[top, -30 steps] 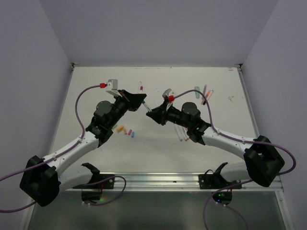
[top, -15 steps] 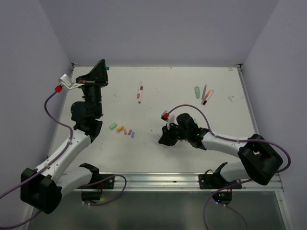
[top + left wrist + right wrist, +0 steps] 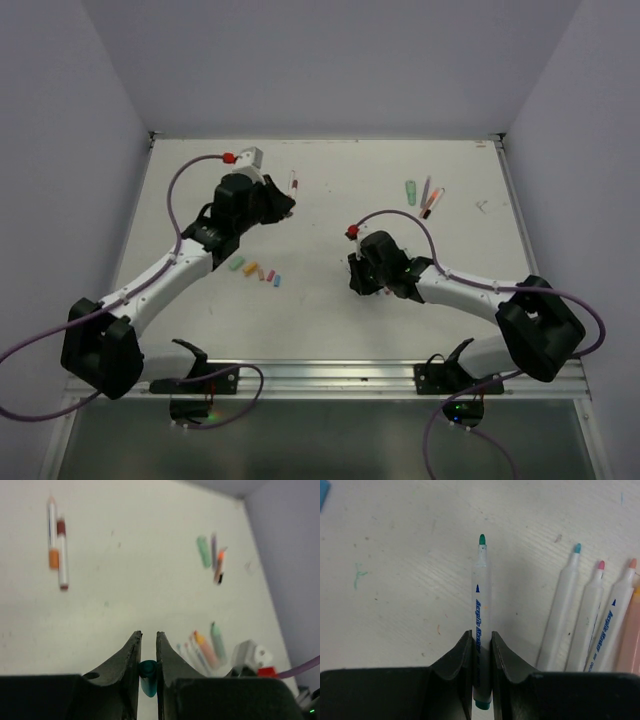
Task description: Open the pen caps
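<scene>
Pen cap [image 3: 148,676] apparently between left tool [image 3: 148,636]

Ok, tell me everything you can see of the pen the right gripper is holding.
The pen is a slim marker with a white, plastic-looking barrel and blue "Acrylic Marker" print. Its cap is off: the green tip is bare and points away from the wrist camera. A green end plug shows at the rear. The right gripper pinches its rear half between black fingers. Whether it touches the table is unclear.
</scene>
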You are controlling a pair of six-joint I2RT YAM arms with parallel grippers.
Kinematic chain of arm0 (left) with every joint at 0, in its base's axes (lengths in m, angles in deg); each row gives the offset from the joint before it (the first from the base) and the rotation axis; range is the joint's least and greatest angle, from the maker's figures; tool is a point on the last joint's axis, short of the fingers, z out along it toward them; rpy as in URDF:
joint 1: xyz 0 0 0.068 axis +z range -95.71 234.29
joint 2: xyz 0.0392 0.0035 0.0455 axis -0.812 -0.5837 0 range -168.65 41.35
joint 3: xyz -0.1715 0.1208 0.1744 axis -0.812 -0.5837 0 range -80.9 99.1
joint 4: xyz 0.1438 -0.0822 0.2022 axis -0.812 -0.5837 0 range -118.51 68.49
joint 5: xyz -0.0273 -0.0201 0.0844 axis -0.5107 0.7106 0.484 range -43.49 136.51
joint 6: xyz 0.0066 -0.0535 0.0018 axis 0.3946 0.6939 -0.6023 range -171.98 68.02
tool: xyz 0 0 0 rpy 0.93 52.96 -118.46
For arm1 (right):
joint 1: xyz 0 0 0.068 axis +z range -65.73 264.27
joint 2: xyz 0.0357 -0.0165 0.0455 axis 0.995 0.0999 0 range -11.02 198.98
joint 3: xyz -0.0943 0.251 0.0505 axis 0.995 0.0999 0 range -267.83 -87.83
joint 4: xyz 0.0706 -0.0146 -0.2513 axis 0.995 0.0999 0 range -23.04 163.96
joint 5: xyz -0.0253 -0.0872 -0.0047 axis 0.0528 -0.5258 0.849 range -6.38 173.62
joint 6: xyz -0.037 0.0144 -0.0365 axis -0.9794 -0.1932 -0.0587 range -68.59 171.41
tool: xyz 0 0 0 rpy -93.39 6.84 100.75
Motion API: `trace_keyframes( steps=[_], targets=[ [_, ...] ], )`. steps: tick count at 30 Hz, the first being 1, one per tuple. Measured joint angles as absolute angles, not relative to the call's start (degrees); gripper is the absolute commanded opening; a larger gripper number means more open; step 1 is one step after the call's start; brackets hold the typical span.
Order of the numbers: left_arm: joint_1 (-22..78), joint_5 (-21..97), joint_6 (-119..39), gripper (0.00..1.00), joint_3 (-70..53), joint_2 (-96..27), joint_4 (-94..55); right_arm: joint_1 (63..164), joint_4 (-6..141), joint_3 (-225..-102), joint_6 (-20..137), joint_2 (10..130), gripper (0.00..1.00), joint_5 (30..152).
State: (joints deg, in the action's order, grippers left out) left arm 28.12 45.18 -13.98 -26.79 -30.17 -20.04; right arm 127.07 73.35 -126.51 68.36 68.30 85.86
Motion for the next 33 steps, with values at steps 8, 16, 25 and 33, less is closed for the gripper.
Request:
trace_keyframes(
  steps=[8, 16, 25, 33],
  targets=[
    [20.93, 44.53, -16.21, 0.09, -27.25, -43.31, -40.38, 127.01, 79.32, -127.12, 72.49, 72.20, 0.03, 79.65],
    [19.40, 47.98, -18.22, 0.13, -27.27, -47.83, -46.15, 127.01, 81.92, -128.39, 75.72, 73.22, 0.06, 73.64],
    [19.27, 49.80, -18.81, 0.17, -28.47, -51.20, -47.09, 126.94, 82.95, -128.50, 78.37, 73.33, 0.16, 69.64],
    [19.11, 50.54, -19.22, 0.23, -28.91, -52.34, -46.79, 126.57, 83.47, -128.54, 78.50, 72.92, 0.37, 68.96]
  ],
)
